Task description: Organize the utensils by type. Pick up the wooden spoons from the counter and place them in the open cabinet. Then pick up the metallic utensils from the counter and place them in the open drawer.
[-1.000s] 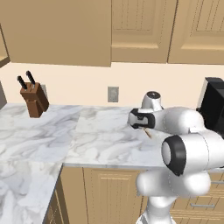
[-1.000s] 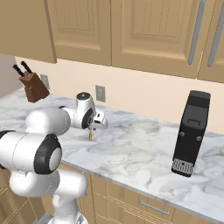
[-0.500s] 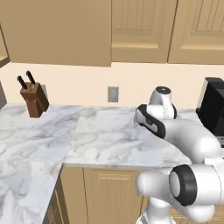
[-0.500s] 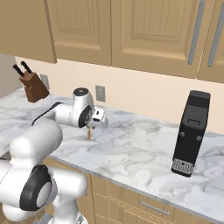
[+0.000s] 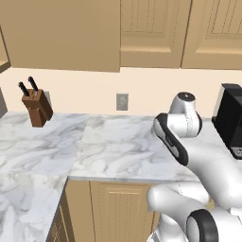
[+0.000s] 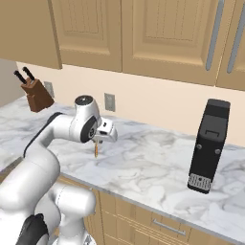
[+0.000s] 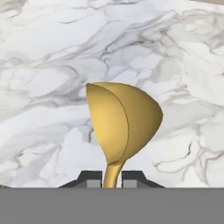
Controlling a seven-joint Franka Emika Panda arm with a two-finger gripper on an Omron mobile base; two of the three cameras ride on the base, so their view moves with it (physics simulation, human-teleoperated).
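Above the marble worktop (image 6: 158, 158), bare from 9 to 3 o'clock, the end effector (image 7: 111, 177) hung clamped on the stem of the gold utensil (image 7: 120, 122), its bowl off the surface.

Your arm rises from the base, bends at the elbow and reaches out over the near part of the worktop, wrist turned so the hand points down. In the right base view your gripper (image 6: 97, 141) hangs below the white wrist, well clear of the surface. In the hand view its two dark fingertips (image 7: 91, 178) sit close together, clamped on the thin stem of a gold spoon (image 7: 120, 124) whose bowl hangs beyond them.
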